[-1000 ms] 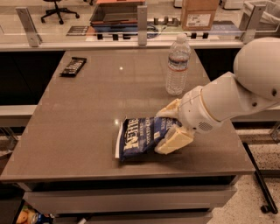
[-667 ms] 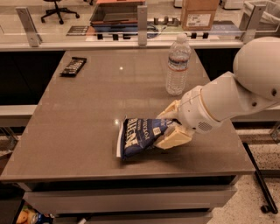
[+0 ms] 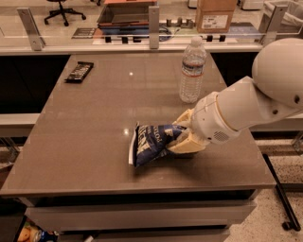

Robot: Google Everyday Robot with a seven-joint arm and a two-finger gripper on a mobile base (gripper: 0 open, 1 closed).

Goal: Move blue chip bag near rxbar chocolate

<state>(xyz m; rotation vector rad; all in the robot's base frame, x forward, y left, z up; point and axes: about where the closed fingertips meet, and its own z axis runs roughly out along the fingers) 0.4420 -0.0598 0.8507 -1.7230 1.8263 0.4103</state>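
Observation:
The blue chip bag, crinkled dark blue foil with white lettering, is near the front middle of the grey table. My gripper comes in from the right and its tan fingers are shut on the bag's right end, one above and one below. The bag tilts, with its right end raised. The rxbar chocolate, a small flat black bar, lies at the table's far left corner, well away from the bag.
A clear water bottle stands upright on the table's right side, just behind my arm. A glass partition with posts runs along the far edge. An office chair and a cardboard box are beyond it.
The bag's right end has lifted and the bag has crumpled and tilted in my gripper's hold. The bottle and the bar have not moved.

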